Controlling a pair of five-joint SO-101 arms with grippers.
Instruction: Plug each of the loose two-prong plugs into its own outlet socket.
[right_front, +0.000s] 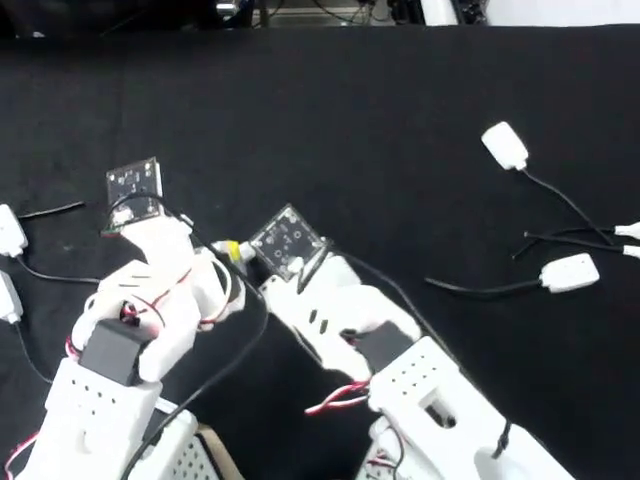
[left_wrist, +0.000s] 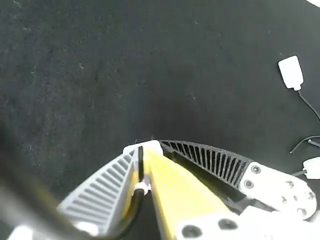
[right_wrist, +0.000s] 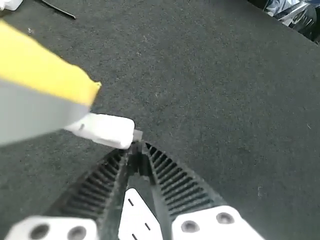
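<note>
Your left gripper (left_wrist: 141, 154) is clamped on a small white plastic plug (right_wrist: 107, 131). It's a boxy plug w/ rounded corners, held betw. a smooth yellow finger (left_wrist: 175, 185) and a grey ribbed one (left_wrist: 107, 187). A thin black cable (left_wrist: 139, 167) runs back along the fingers. The plug sits mid-table, just in front of your right gripper (right_wrist: 135, 150). That gripper's black ribbed fingers (right_wrist: 170, 175) are drawn to a narrow slit, tips right up against the plug's metal-prong end. You can't tell if they actually nip the prong. The table (right_front: 350, 110) is covered in matte black fabric w/ a fuzzy, felt-like nap and pale lint specks. Well off to the right-arm side lie loose white pieces on black leads: a rounded one (right_front: 505, 146) farther back and an oblong one (right_front: 570, 272) nearer. Each wrist carries a square dark circuit board (right_front: 135, 188); the white marks on them are too small to read.
</note>
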